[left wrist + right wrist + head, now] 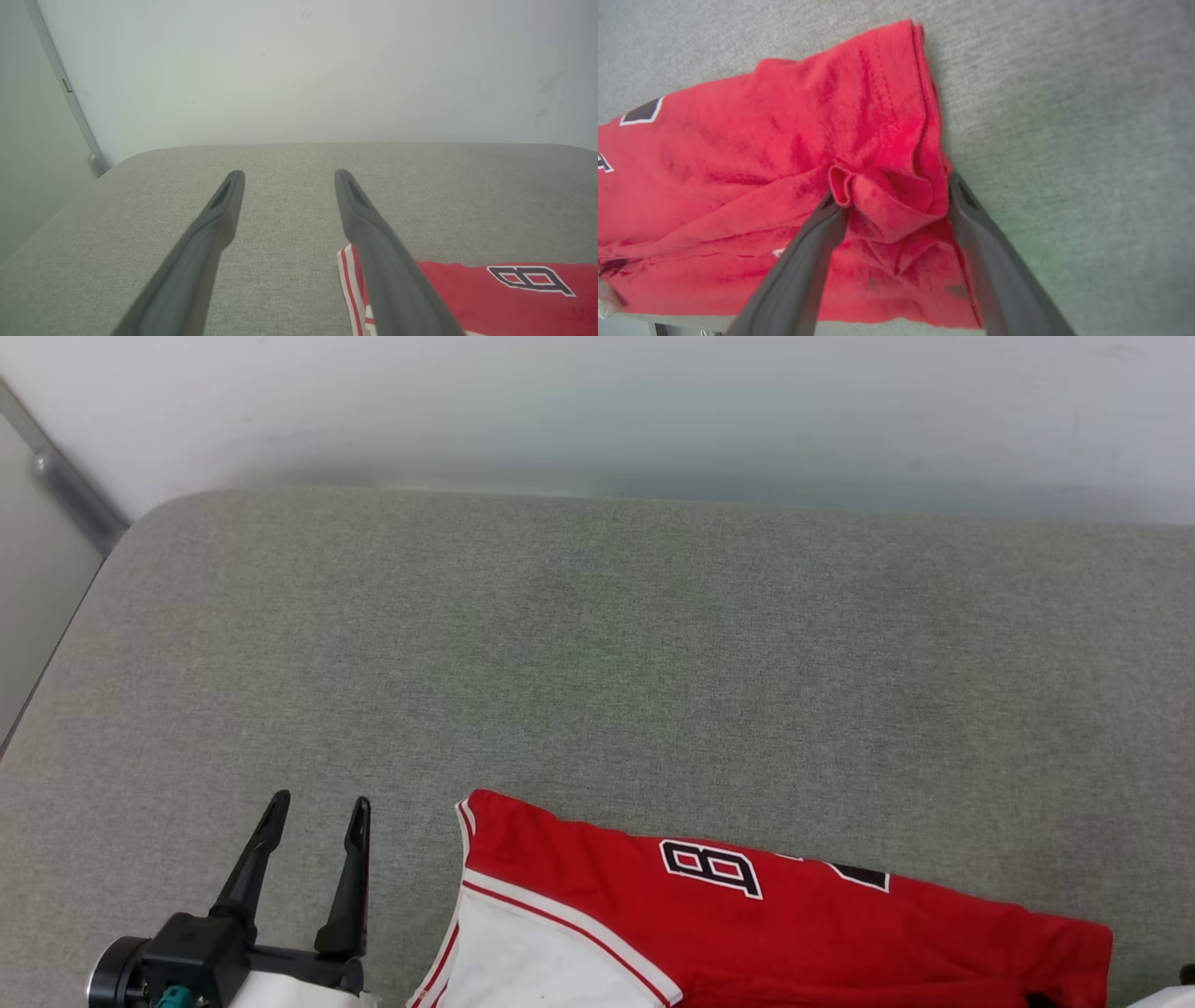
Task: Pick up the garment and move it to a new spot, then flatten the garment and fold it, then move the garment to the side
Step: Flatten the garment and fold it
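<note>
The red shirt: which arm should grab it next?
Right, probably. The right gripper has a bunched fold of the garment between its open jaws; the left gripper is open beside it.

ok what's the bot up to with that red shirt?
The garment lies bunched and only partly spread on the grey padded surface, lettering side up. The right gripper is at its red hem end, fingers apart on either side of a raised fold of fabric, not clamped on it. The left gripper is open over bare pad beside the white sleeve and touches nothing. The garment is not yet flattened or folded.
</note>
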Motion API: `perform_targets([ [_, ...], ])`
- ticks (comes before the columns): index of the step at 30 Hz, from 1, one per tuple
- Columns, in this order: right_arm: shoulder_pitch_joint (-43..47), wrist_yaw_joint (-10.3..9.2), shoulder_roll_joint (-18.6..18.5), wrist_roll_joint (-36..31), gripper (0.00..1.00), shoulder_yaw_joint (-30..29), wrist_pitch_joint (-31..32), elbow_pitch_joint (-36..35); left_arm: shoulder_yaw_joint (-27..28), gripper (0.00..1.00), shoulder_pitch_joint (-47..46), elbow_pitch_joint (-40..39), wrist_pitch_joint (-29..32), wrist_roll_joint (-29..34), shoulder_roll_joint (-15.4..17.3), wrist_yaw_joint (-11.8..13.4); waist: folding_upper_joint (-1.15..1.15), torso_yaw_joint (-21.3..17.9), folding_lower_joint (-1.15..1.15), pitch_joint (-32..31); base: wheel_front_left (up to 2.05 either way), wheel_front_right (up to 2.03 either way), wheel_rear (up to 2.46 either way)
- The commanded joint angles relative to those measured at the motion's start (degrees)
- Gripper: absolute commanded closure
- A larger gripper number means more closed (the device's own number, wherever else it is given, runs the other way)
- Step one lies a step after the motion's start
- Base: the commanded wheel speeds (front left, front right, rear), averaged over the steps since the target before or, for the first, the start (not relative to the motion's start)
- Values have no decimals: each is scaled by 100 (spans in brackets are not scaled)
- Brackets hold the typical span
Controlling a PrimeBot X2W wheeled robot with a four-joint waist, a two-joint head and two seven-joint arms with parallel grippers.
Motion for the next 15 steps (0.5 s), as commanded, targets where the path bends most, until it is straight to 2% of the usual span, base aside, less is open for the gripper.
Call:
perform_targets([
  [1, -9, 20, 191, 90, 0, 344, 57, 242, 61, 0, -107, 6, -12, 48, -53, -41, 0, 17, 0, 32, 0, 0, 0],
  [8, -16, 44, 315, 95, 0, 848, -147, 547, 134, 0, -157, 82, -12, 107, -129, -89, 0, 22, 0, 54, 0, 0, 0],
  [10, -40, 45, 322, 69, 76, 900, -232, 618, 134, 0, -145, 100, -12, 122, -134, -98, 0, 15, 0, 40, 0, 0, 0],
  [11, -75, 45, 310, 67, 100, 905, -303, 639, 137, 0, -138, 107, -12, 125, -133, -100, 0, 10, 0, 33, 0, 0, 0],
  [15, -168, 16, 152, 14, 100, 779, -575, 646, 133, 0, -125, 129, -12, 119, -115, -103, 0, -14, 0, 1, 0, 0, 0],
])
